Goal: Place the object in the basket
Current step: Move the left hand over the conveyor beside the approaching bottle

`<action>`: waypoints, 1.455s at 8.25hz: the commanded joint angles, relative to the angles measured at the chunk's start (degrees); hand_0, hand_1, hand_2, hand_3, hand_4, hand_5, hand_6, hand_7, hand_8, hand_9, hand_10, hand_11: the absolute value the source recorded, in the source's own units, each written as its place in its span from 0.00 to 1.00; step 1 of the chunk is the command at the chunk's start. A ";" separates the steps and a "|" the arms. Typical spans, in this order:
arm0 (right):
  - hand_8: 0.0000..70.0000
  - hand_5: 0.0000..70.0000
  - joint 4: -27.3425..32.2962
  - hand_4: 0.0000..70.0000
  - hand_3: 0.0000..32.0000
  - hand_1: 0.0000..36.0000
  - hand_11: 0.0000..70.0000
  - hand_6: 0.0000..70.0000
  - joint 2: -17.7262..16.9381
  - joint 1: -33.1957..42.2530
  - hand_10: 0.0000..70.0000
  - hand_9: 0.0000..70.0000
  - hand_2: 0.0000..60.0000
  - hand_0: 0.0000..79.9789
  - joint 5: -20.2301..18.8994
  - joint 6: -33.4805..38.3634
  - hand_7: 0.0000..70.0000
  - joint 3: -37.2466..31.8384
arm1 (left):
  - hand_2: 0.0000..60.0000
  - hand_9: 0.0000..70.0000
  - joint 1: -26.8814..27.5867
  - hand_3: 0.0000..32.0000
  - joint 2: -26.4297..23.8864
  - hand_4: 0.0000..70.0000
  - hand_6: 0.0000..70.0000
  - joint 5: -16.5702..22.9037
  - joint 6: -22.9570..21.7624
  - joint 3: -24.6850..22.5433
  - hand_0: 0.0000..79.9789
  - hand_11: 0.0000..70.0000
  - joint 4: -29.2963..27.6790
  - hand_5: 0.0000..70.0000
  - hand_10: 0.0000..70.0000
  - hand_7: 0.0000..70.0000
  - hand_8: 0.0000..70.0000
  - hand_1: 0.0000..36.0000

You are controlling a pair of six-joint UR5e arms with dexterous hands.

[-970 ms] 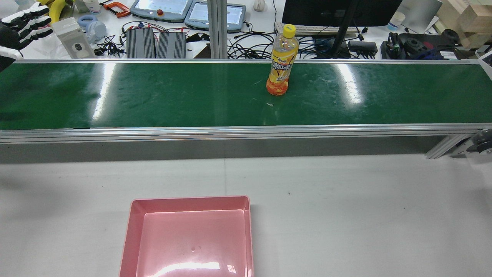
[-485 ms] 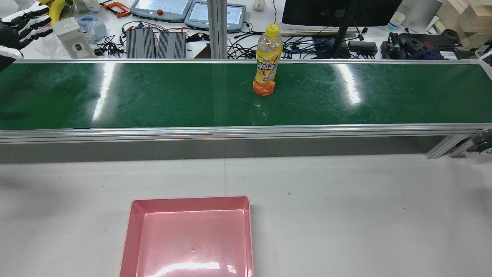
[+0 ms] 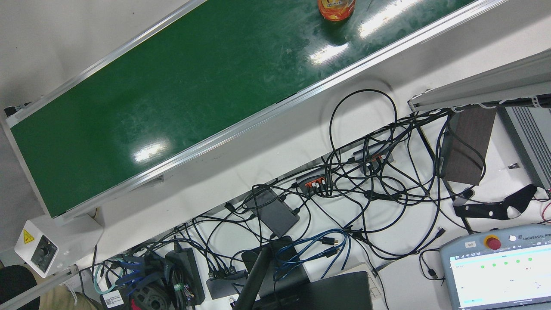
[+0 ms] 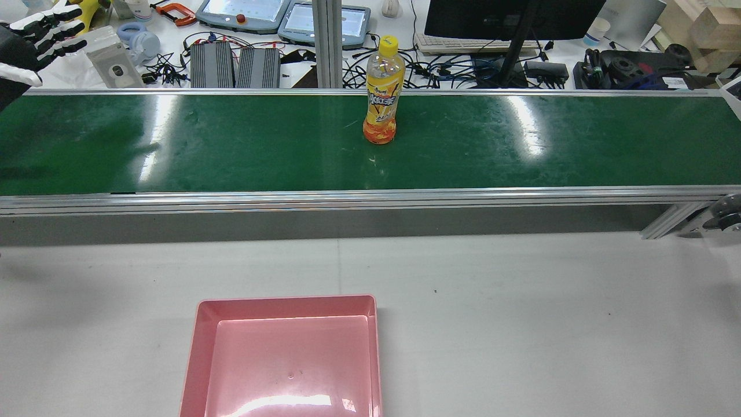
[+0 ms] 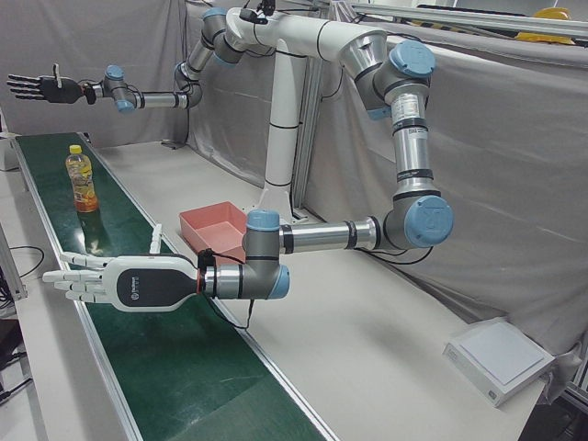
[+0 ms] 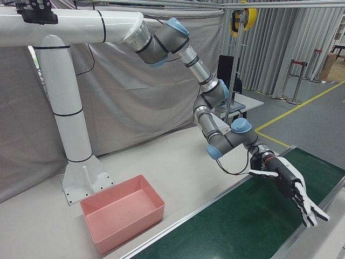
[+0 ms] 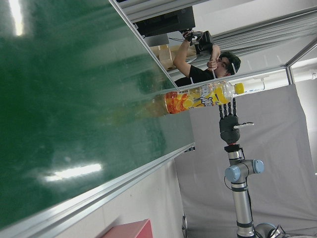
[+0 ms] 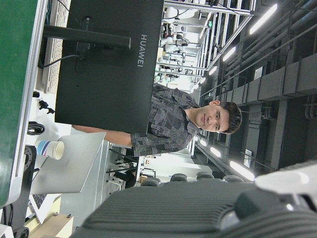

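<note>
A yellow-capped orange drink bottle (image 4: pixel 382 92) stands upright on the green conveyor belt (image 4: pixel 231 145), near its middle. It also shows in the left-front view (image 5: pixel 81 179), in the left hand view (image 7: pixel 200 98), and cut off in the front view (image 3: pixel 336 7). The pink basket (image 4: pixel 200 347) sits empty on the white table in front of the belt. My left hand (image 4: pixel 35 35) is open at the belt's left end, far from the bottle; it also shows in the left-front view (image 5: pixel 129 285). My right hand (image 6: pixel 288 186) is open over the belt's other end (image 5: pixel 41 87).
Behind the belt is a bench with cables (image 4: pixel 168 69), teach pendants (image 4: pixel 243 14) and a monitor (image 4: pixel 509 17). The belt has raised aluminium rails (image 4: pixel 370 200). A person (image 8: pixel 173 124) stands beyond the monitor. The arms' white pedestal (image 6: pixel 70 124) stands behind the basket.
The bottle has travelled left along the belt, still upright. My left hand has shifted slightly and stays open.
</note>
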 commanded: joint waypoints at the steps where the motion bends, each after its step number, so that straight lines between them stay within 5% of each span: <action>1: 0.00 0.00 0.00 0.00 0.00 0.00 0.00 0.00 0.03 0.00 0.00 0.00 0.00 0.00 0.00 0.00 0.00 0.00 | 0.00 0.17 6.30 0.00 -5.60 0.25 0.00 -0.07 0.79 0.49 0.58 0.19 4.00 0.16 0.12 0.00 0.10 0.11; 7: 0.00 0.00 0.00 0.00 0.00 0.00 0.00 0.00 0.03 0.00 0.00 0.00 0.00 0.00 0.00 0.00 0.00 0.09 | 0.00 0.16 12.20 0.00 -11.42 0.25 0.00 -0.42 1.49 0.41 0.58 0.19 5.50 0.17 0.13 0.00 0.09 0.09; 12: 0.00 0.00 0.00 0.00 0.00 0.00 0.00 0.00 0.03 0.00 0.00 0.00 0.00 0.00 0.00 0.00 0.00 0.00 | 0.00 0.16 11.95 0.00 -10.63 0.23 0.00 -0.34 0.44 0.59 0.58 0.19 4.54 0.15 0.13 0.00 0.09 0.09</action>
